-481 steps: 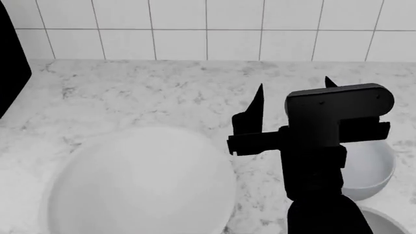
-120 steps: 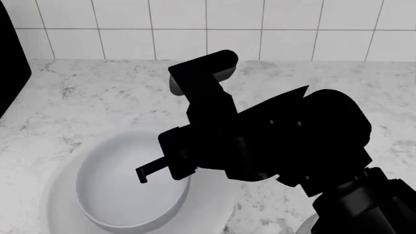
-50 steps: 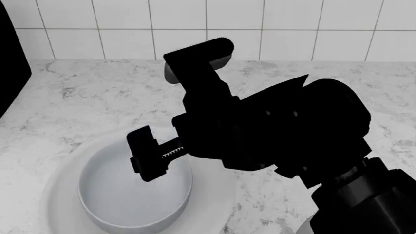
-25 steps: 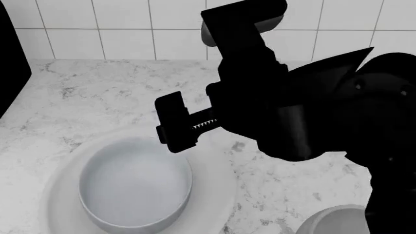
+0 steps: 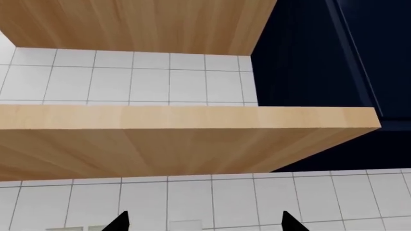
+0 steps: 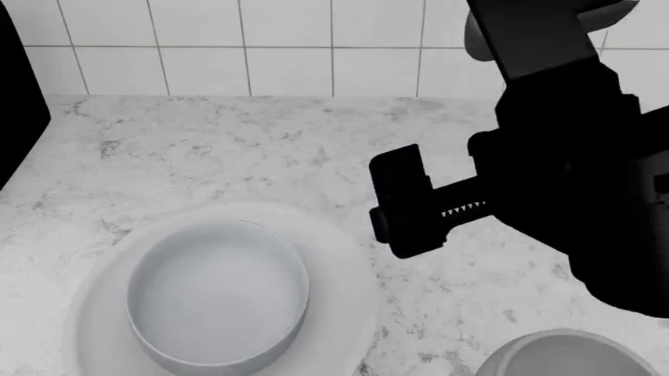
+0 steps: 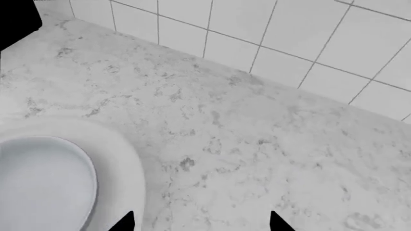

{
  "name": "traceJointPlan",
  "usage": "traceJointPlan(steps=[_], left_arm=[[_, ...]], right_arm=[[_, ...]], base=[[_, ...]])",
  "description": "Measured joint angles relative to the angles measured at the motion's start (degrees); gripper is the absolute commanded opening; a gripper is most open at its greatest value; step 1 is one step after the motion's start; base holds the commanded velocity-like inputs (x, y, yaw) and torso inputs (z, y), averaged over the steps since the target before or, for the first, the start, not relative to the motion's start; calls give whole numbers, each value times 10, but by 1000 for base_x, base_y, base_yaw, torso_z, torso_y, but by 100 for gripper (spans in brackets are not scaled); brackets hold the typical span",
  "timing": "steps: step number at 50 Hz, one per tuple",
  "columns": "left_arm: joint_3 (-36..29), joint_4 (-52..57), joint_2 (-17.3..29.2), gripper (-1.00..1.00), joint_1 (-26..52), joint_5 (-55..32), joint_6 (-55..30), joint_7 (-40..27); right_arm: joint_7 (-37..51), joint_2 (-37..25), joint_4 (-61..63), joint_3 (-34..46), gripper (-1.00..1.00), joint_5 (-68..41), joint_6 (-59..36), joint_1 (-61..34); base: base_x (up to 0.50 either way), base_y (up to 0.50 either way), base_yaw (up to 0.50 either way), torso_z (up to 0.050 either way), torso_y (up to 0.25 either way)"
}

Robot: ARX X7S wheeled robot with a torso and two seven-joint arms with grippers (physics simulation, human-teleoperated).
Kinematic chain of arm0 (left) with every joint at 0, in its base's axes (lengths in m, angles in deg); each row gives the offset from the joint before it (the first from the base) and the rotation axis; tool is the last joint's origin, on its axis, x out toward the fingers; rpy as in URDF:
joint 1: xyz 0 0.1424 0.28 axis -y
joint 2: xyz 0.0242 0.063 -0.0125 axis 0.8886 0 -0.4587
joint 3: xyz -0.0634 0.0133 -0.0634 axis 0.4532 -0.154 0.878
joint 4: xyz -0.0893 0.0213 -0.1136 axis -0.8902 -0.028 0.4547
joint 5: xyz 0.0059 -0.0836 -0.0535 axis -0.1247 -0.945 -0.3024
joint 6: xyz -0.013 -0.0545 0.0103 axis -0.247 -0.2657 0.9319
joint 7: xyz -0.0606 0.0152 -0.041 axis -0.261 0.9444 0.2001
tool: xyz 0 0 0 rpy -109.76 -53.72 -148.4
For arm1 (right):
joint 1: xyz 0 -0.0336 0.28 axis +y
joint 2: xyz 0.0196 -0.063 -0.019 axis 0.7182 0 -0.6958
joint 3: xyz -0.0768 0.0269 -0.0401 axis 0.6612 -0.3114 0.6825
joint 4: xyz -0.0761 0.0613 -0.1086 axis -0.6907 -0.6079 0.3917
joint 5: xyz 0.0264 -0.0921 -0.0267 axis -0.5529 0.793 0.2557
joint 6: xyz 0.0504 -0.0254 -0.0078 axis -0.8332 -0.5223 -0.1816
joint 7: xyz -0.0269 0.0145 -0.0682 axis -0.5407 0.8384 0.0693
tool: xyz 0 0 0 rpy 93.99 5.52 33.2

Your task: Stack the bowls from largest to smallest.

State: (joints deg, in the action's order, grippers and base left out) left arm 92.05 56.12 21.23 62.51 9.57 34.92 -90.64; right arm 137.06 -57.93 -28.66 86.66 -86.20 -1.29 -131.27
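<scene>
The very wide shallow white bowl (image 6: 345, 305) sits on the counter at the near left. The medium pale grey-blue bowl (image 6: 218, 291) rests inside it, towards its left side. Both also show in the right wrist view, the wide bowl (image 7: 125, 159) and the medium bowl (image 7: 38, 185). The small deep grey-white bowl (image 6: 565, 356) stands alone at the near right, partly cut off. My right gripper (image 7: 202, 222) is open and empty, raised above the bare counter to the right of the stacked bowls. One of its fingers (image 6: 403, 202) shows in the head view. My left gripper (image 5: 203, 224) is open and empty, facing wall tiles.
The marble counter (image 6: 209, 149) runs back to a white tiled wall (image 6: 282, 47). A dark object (image 6: 16, 94) stands at the far left edge. The left wrist view shows wooden cabinets (image 5: 160, 139) and a dark panel (image 5: 321, 57).
The medium bowl, earlier at the right, now sits in the wide bowl. My right gripper has let go, lifted, and moved right, uncovering the small bowl.
</scene>
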Motion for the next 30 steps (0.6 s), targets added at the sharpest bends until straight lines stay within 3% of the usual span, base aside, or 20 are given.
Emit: traceJointPlan(steps=[15,30], left_arm=[[-11,-8,-6,100,-3,9,12,4],[-26,-21,-13,100,3,20,21,7]], right_arm=[[105,-106,53,59,100,-152,19,-35],[152,-192,97,101,100,-231,33,-48]], base=[[0,0,0,0,0],[0,0,0,0,0]])
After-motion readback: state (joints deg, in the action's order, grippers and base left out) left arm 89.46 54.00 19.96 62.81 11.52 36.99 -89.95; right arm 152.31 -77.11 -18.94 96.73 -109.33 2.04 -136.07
